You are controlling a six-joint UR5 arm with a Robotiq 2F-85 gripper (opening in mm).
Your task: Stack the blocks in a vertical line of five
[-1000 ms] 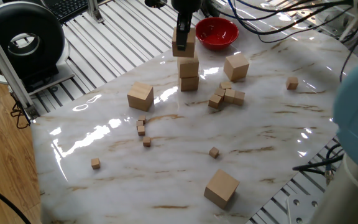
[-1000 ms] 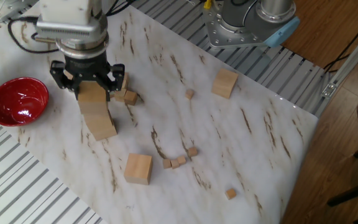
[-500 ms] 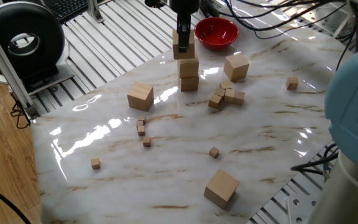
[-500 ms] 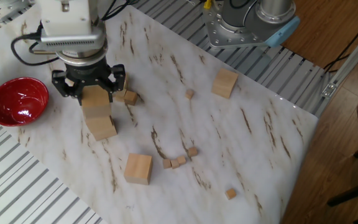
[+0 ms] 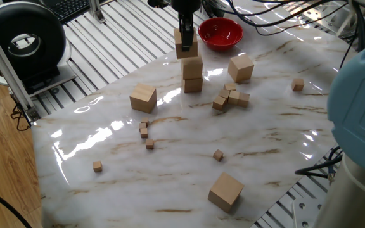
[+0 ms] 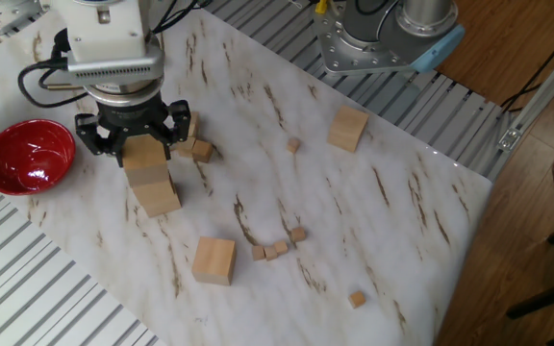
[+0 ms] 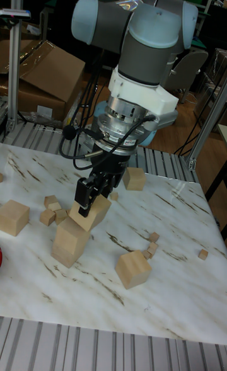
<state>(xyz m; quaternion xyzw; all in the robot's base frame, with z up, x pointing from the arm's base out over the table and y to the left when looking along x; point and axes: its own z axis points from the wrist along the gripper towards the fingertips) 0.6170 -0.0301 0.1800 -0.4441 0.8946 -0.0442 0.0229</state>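
Pincer (image 7: pixel 89 196) clamped on a block (image 7: pixel 90 213), hovering just over the two-block stack (image 5: pixel 192 75); red bowl (image 5: pixel 220 33) at one o'clock.

The arm (image 7: pixel 151 37) is built of fat grey tubes with pale blue caps at the joints. Below sits a white collar over a ribbed silver wrist ring (image 7: pixel 126 128). A black cable (image 7: pixel 85 150) loops off the wrist. The claw (image 7: pixel 88 196) is black, with short dark fingers.

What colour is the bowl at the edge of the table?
The bowl is glossy red, inside and out. It shows best in one fixed view.
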